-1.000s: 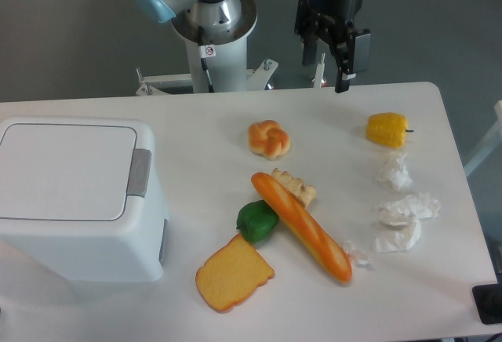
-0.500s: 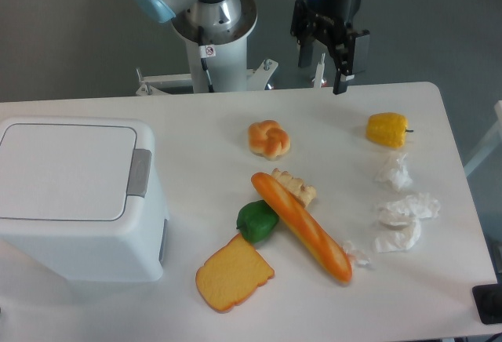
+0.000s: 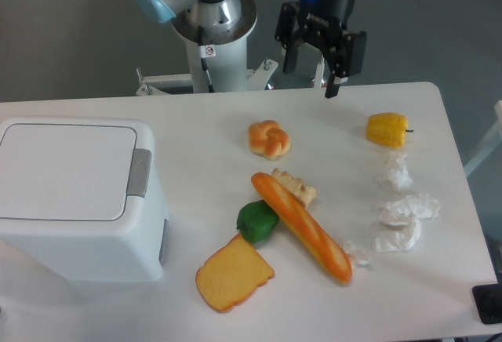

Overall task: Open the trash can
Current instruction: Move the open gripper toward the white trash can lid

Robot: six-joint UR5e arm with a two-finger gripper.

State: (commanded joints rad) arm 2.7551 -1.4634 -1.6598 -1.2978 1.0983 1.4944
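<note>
The trash can (image 3: pixel 74 197) is a large white boxy bin at the left of the table, its flat lid lying closed and a grey push-button tab (image 3: pixel 140 173) on its right edge. My gripper (image 3: pixel 311 78) hangs over the table's far edge, well to the right of the bin and apart from it. Its two black fingers stand spread, open, with nothing between them.
Right of the bin lie a knotted bun (image 3: pixel 269 139), a baguette (image 3: pixel 302 226), a piece of ginger root, a green pepper (image 3: pixel 256 221) and a toast slice (image 3: pixel 233 274). A yellow pepper (image 3: pixel 387 129) and crumpled paper wads (image 3: pixel 401 218) sit at the right. The robot base (image 3: pixel 213 28) stands behind.
The gripper has shifted left along the far edge and turned about its axis, so its fingers now appear wider apart. Nothing on the table has moved.
</note>
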